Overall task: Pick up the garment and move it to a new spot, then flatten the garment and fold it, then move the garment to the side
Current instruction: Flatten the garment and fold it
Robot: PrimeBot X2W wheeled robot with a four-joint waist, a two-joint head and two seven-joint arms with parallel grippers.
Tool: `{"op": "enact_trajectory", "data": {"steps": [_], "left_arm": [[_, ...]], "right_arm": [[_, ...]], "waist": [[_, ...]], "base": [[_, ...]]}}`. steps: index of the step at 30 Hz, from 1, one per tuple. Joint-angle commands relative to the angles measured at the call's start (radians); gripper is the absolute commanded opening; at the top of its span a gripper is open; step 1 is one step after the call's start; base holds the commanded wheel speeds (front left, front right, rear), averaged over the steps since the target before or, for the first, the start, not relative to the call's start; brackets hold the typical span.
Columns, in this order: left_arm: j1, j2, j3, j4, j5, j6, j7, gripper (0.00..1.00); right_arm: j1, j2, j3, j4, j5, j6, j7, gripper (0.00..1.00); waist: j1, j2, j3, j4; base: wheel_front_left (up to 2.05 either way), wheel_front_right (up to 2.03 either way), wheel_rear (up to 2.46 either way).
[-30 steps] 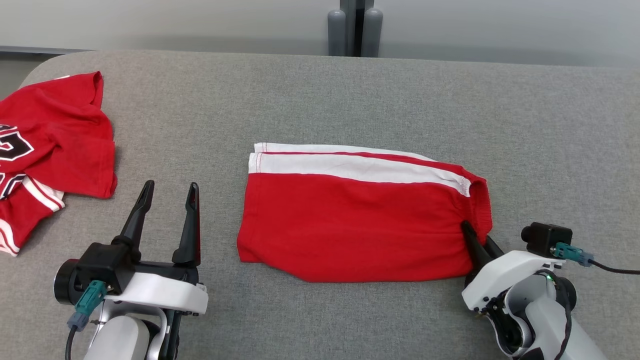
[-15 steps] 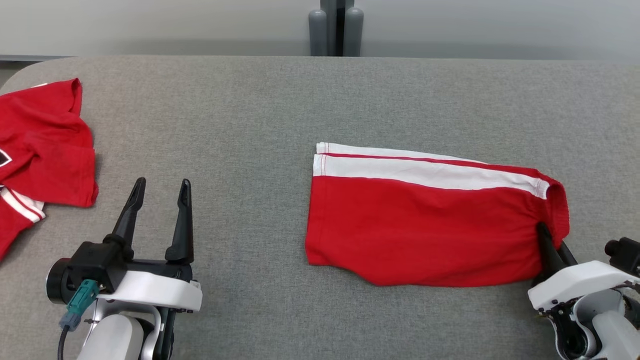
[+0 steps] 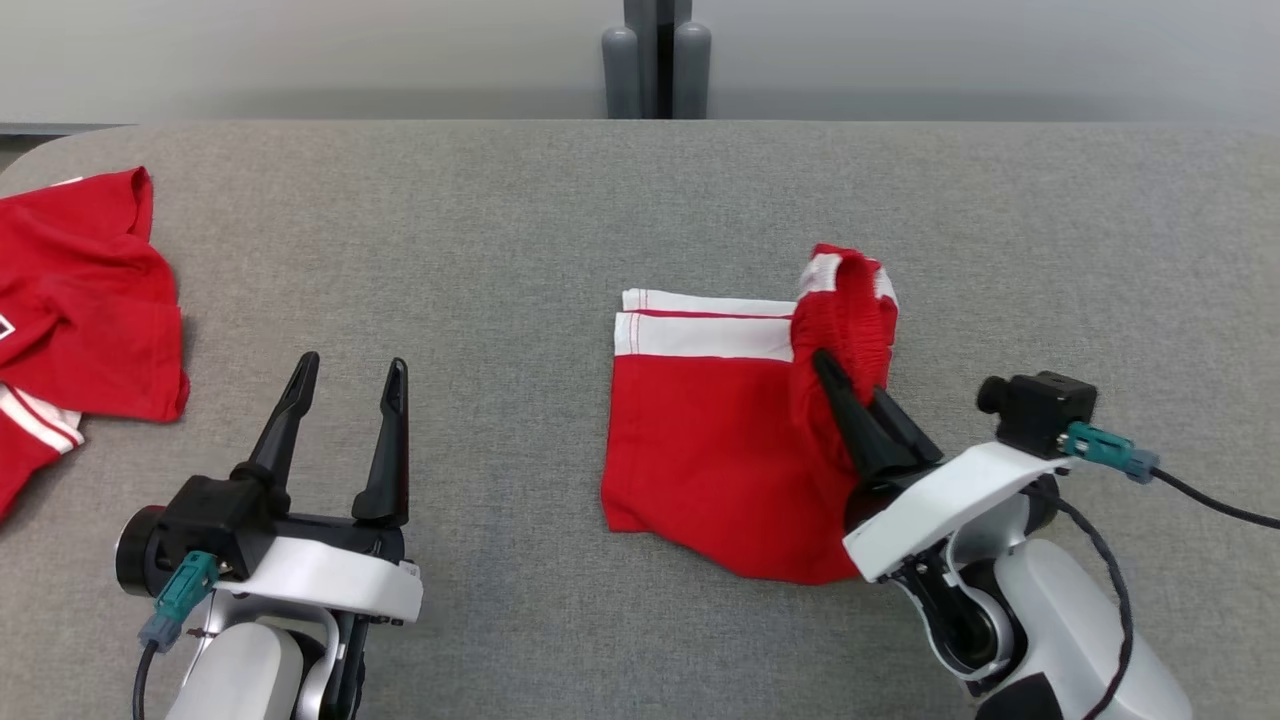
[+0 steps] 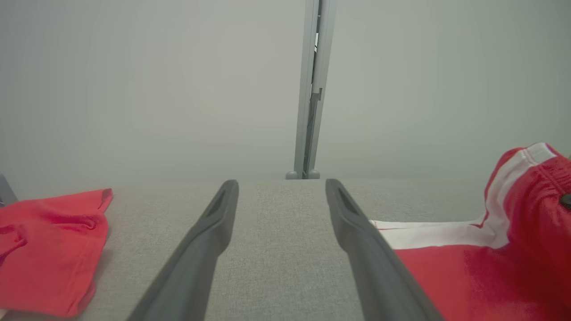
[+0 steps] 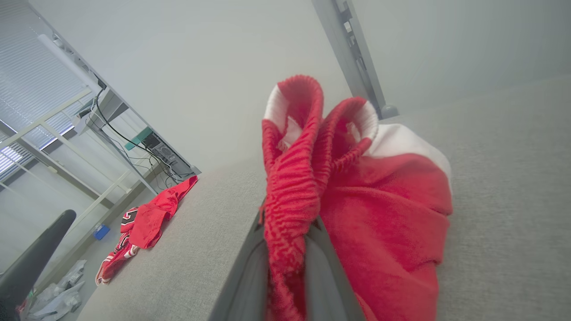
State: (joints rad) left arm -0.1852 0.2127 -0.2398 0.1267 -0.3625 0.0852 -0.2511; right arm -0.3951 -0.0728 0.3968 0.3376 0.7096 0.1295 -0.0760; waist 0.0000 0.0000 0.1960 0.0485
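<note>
While the right fingers (image 3: pixel 850 420) pinch the waistband (image 3: pixel 845 320) of the shorts (image 3: pixel 700 450), lifting it off the worktop (image 3: pixel 500 200), the head view shows the jersey (image 3: pixel 80 300) crumpled well left of the spread, empty left fingers (image 3: pixel 283 420). I judge that no step on it has begun. Its heap runs roughly along those fingers' line, and where the neck points is unclear. In the left wrist view it lies low, left of the fingers. In the right wrist view it lies far left of the gripping fingers, rumpled.

Left end effector (image 4: pixel 281 183), fingers spread, over grey table (image 4: pixel 276 249), red-and-white shorts (image 4: pixel 446 276) at right
</note>
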Motion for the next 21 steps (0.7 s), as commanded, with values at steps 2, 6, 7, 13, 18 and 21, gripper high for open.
{"op": "enact_trajectory", "data": {"steps": [2,6,7,13,18,21], "left_arm": [[-0.019,0.001,-0.001,-0.001,-0.005,-0.007,-0.003,1.0],[-0.03,-0.004,-0.006,0.0,-0.007,-0.013,-0.004,1.0],[-0.032,-0.007,-0.009,0.001,-0.007,-0.014,-0.005,1.0],[-0.043,-0.019,-0.014,0.008,-0.006,-0.015,-0.007,1.0],[-0.059,-0.026,-0.019,0.018,-0.002,-0.022,-0.01,1.0],[-0.065,-0.03,-0.02,0.025,0.0,-0.024,-0.011,1.0]], "right_arm": [[-0.025,0.007,0.035,0.033,0.002,0.002,0.022,0.0],[-0.06,0.015,0.073,0.095,0.014,0.002,0.027,0.0],[-0.073,0.016,0.086,0.122,0.001,0.002,0.023,0.0],[-0.155,0.02,0.166,0.243,0.052,0.002,-0.014,0.0],[-0.212,0.019,0.265,0.324,0.144,0.002,0.003,0.1],[-0.224,0.021,0.323,0.342,0.2,0.002,-0.002,1.0]], "waist": [[0.0,0.0,0.007,0.025],[0.0,0.0,0.02,0.05],[0.0,0.0,0.024,0.058],[0.0,0.0,0.058,0.093],[0.0,0.0,0.072,0.105],[0.0,0.0,0.077,0.107]], "base": [[0.0,0.0,0.0],[0.0,0.0,0.0],[0.0,0.0,0.0],[0.0,0.0,0.0],[0.0,0.0,0.0],[0.0,0.0,0.0]]}}
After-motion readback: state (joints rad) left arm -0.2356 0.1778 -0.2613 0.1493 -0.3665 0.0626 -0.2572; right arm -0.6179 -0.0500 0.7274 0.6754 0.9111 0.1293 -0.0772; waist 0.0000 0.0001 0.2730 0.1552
